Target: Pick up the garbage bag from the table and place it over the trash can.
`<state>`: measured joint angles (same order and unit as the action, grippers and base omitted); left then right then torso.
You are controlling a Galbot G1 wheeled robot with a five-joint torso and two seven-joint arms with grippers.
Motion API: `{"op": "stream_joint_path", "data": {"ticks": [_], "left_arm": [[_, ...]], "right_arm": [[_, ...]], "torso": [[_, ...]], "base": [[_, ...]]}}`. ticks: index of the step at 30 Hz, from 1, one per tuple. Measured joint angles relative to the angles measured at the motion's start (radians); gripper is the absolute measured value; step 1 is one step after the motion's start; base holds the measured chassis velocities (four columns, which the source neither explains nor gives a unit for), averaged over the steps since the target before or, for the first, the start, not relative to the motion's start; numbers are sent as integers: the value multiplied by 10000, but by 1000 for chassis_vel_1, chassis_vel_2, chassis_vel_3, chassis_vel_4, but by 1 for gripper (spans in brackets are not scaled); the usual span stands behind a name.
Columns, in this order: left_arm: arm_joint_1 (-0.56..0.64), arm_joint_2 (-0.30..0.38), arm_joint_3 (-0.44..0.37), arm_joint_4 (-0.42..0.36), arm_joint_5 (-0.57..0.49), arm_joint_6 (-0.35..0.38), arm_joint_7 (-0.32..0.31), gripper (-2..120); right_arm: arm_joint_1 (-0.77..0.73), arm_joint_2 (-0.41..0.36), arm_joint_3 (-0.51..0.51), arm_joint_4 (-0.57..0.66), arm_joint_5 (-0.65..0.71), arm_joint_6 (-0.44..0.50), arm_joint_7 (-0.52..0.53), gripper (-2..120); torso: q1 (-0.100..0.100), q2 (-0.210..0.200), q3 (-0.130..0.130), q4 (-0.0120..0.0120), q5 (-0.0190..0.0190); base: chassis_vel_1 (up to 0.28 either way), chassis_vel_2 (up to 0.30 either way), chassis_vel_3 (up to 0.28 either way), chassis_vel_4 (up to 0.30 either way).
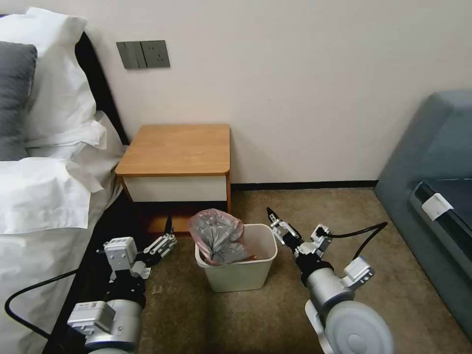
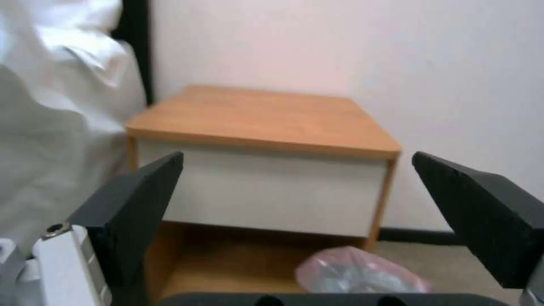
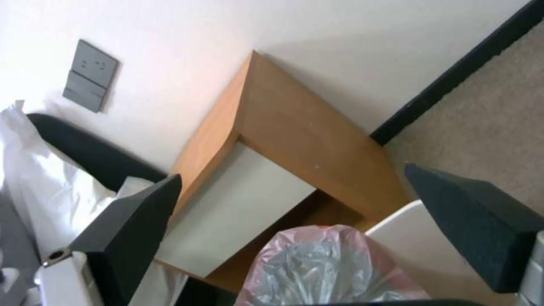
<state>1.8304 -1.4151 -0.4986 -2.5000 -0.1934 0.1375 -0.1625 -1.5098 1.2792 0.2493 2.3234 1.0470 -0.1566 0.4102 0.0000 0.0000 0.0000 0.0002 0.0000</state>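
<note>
The left tool (image 1: 167, 242) hangs low with its fingers spread, just beside the trash can's (image 1: 241, 275) left rim, gripping nothing. The right tool (image 1: 276, 222) is likewise spread and empty, near the can's right rim. Between them the garbage bag (image 1: 219, 236) sits bunched in the can's left half, bulging above the rim. The can stands on the carpet (image 1: 275, 314) before the nightstand (image 1: 179, 147), beside the bed (image 1: 44, 196).
</note>
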Motion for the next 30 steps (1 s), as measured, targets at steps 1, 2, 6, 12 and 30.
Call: {"op": "stream_joint_path", "data": {"ticks": [1, 2, 6, 12, 30], "left_arm": [[-74, 154, 67, 0, -218, 175, -5, 100], [-163, 327, 128, 0, -455, 359, -24, 100], [-1152, 1518, 479, 0, -2290, 1413, -496, 100], [-2883, 2320, 1303, 72, -3973, 2246, -1475, 100], [-5649, 1340, 5881, 2696, -3082, 4709, -4619, 100]], "right_arm": [[1, -6, 5, 16, -26, 0, 15, 100], [-4, -12, 4, 28, -73, 0, 23, 100], [-154, -70, -7, 182, -252, 17, 161, 100], [-531, -145, 91, 441, -367, 61, 453, 100], [-578, 416, -88, 86, -721, 184, 711, 100]], "torso": [[0, 0, 0, 0, 0], [0, 0, 0, 0, -1], [0, 0, 0, -1, -2], [0, 0, 0, -3, -1], [0, 0, 0, -2, 0]], "base": [[0, 0, 0, 0], [0, 0, 0, 0], [0, 0, 0, 0], [0, 0, 0, 0], [0, 0, 0, 0]]}}
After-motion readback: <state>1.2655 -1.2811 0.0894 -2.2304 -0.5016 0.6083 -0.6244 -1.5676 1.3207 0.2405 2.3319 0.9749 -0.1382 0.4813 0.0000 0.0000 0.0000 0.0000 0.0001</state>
